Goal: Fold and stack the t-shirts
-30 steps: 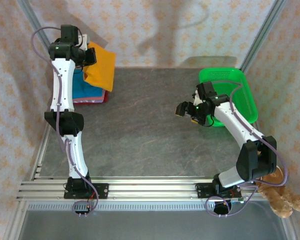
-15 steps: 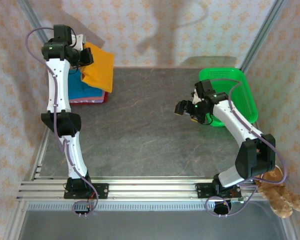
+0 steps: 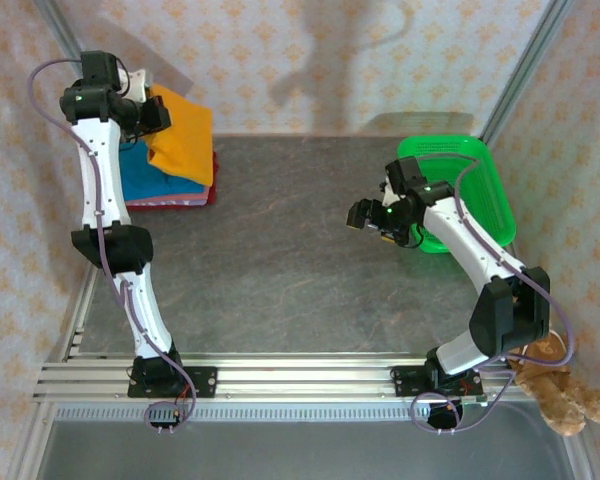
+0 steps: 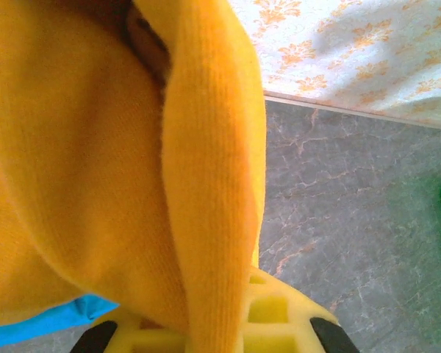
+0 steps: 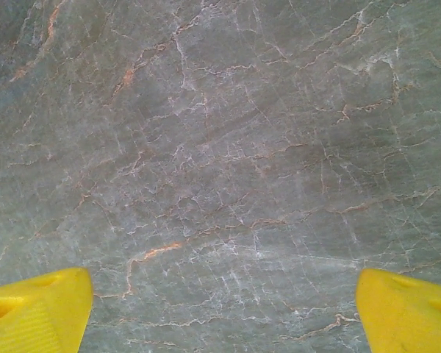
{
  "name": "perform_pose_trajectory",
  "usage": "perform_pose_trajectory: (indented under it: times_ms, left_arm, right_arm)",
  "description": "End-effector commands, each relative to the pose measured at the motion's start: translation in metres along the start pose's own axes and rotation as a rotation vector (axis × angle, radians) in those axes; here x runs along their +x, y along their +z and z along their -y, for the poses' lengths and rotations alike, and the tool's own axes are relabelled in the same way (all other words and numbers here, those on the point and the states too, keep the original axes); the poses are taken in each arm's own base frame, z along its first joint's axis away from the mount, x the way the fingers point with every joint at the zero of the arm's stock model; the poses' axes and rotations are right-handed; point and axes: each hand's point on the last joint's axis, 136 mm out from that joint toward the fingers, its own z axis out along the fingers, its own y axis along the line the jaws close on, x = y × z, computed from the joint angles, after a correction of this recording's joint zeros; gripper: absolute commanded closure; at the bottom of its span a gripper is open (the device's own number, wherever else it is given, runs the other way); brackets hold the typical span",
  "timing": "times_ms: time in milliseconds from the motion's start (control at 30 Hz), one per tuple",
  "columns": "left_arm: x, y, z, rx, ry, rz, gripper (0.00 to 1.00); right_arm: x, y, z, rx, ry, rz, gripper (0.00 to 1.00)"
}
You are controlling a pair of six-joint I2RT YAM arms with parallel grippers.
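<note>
At the table's back left corner my left gripper (image 3: 152, 114) is shut on the orange t-shirt (image 3: 183, 135), which hangs folded over a stack with a blue t-shirt (image 3: 140, 178) on a red one (image 3: 176, 198). In the left wrist view the orange t-shirt (image 4: 103, 162) drapes over the yellow fingers (image 4: 279, 312), and a strip of the blue t-shirt (image 4: 37, 327) shows below it. My right gripper (image 3: 363, 219) hovers open over bare table, just left of the green basket; its yellow fingertips (image 5: 37, 312) stand far apart with nothing between them.
A green mesh basket (image 3: 480, 165) sits at the back right, partly under the right arm. A brown teddy bear (image 3: 565, 395) lies off the table's front right corner. Patterned walls and metal posts close in the back and sides. The grey marbled tabletop (image 3: 280, 260) lies between the arms.
My left gripper has carried the orange t-shirt leftward over the stack. The right gripper has barely shifted, staying open.
</note>
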Motion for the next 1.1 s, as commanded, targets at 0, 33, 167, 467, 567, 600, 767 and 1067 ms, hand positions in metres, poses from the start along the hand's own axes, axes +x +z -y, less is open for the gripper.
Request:
perform_pose_trajectory:
  times_ms: [0,33,167,467,567,600,767,1067]
  left_arm:
    - [-0.005,-0.024,0.012,0.041,0.044,0.037,1.0]
    - [-0.005,-0.023,0.011,0.042,0.041,0.035,1.0]
    - [-0.001,-0.014,-0.003,0.014,0.035,0.009,1.0]
    - [0.01,0.021,-0.062,-0.208,0.057,-0.07,1.0]
    - [0.008,0.03,-0.078,-0.272,0.074,-0.073,1.0]
    - [0.007,0.033,-0.083,-0.294,0.079,-0.07,1.0]
    - [-0.01,0.031,-0.104,-0.414,0.135,-0.015,1.0]
    - [-0.023,0.026,-0.118,-0.457,0.152,0.029,1.0]
  right_arm:
    - [-0.004,-0.004,-0.003,0.029,-0.002,0.01,0.08]
    - [-0.004,-0.004,-0.004,0.033,-0.005,0.008,0.08]
    - [-0.005,-0.005,-0.007,0.034,-0.012,0.014,0.07]
    - [-0.006,-0.011,-0.011,0.058,-0.037,0.005,0.06]
    - [-0.007,-0.013,-0.014,0.057,-0.043,0.007,0.06]
    - [-0.007,-0.013,-0.014,0.057,-0.041,0.004,0.06]
    - [-0.007,-0.014,-0.016,0.058,-0.048,-0.006,0.06]
    - [-0.008,-0.013,-0.02,0.06,-0.052,-0.008,0.05]
